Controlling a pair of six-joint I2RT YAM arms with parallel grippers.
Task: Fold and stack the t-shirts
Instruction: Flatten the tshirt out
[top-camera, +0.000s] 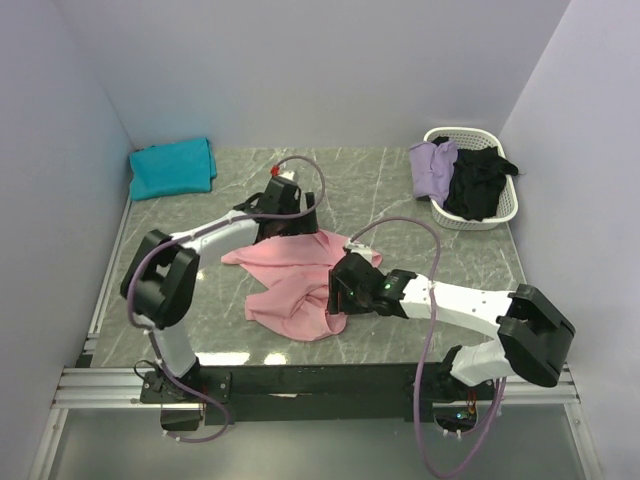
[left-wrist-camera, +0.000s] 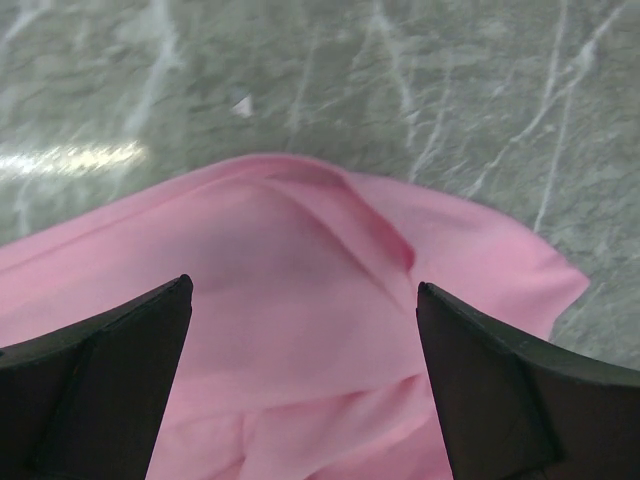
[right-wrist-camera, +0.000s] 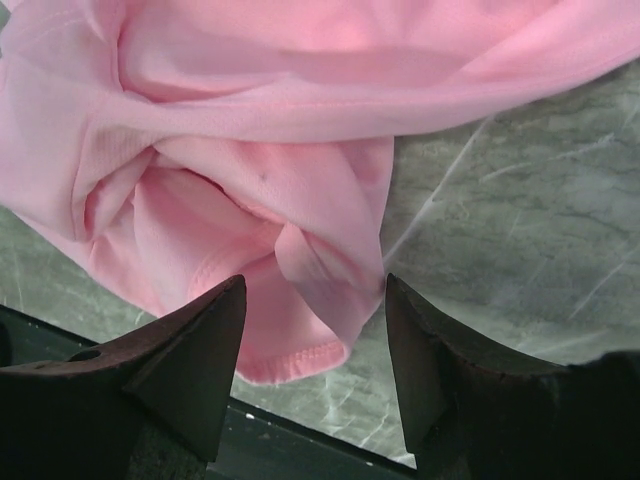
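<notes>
A crumpled light pink t-shirt (top-camera: 290, 285) lies on the marble table between both arms. My left gripper (top-camera: 287, 225) hovers over its far edge, open wide, with pink cloth (left-wrist-camera: 300, 280) below the spread fingers (left-wrist-camera: 110, 370). My right gripper (top-camera: 338, 300) is at the shirt's near right corner, open, and a hanging fold with the hem (right-wrist-camera: 300, 300) sits between its fingers (right-wrist-camera: 190, 350) without being pinched. A folded teal t-shirt (top-camera: 172, 167) rests at the back left. A lavender t-shirt (top-camera: 432, 165) and a black one (top-camera: 478, 180) lie in a basket.
The white plastic basket (top-camera: 460, 131) stands at the back right by the wall. The table's near edge with a black rail (right-wrist-camera: 290, 445) runs just under my right gripper. White walls enclose the table on three sides.
</notes>
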